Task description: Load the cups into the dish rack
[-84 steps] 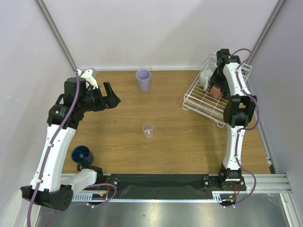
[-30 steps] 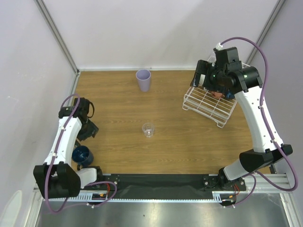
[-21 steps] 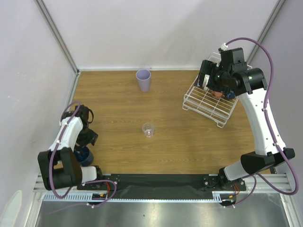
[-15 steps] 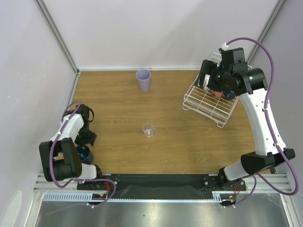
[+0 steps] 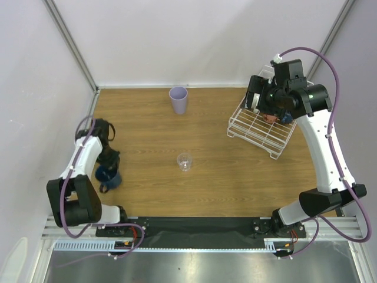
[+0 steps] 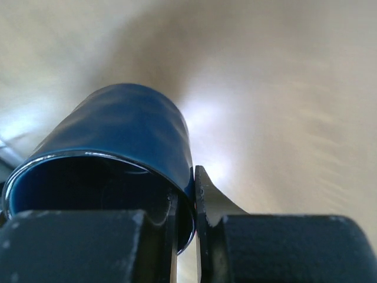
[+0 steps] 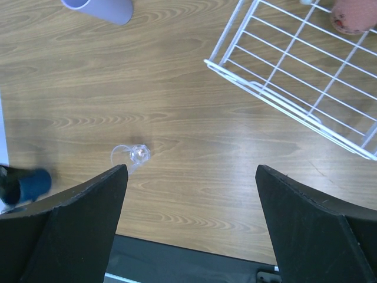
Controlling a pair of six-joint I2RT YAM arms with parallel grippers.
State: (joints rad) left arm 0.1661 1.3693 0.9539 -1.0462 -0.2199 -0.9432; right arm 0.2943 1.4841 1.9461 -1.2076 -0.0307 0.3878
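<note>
In the left wrist view my left gripper (image 6: pixel 185 218) is shut on the wall of the navy cup (image 6: pixel 118 135), with one finger inside the rim and one outside. From above, that navy cup (image 5: pixel 109 175) hangs under the left gripper (image 5: pixel 109 163) at the table's left side. A lavender tumbler (image 5: pixel 178 99) stands at the back. The clear glass (image 5: pixel 185 161) sits mid-table. The white wire dish rack (image 5: pixel 259 131) lies at the back right and holds a terracotta cup (image 5: pixel 270 117). My right gripper (image 7: pixel 189 171) hovers open high above the rack's left side, holding nothing.
The right arm covers the rack's far part from above. The right wrist view shows the rack's near corner (image 7: pixel 235 73), the clear glass (image 7: pixel 138 154), the tumbler (image 7: pixel 100 7) and the navy cup (image 7: pixel 32 184). Side walls close the table left and right.
My left gripper closed on the navy cup's rim, and the cup moved away from the table's near edge. The right arm rose and moved sideways to high above the rack.
</note>
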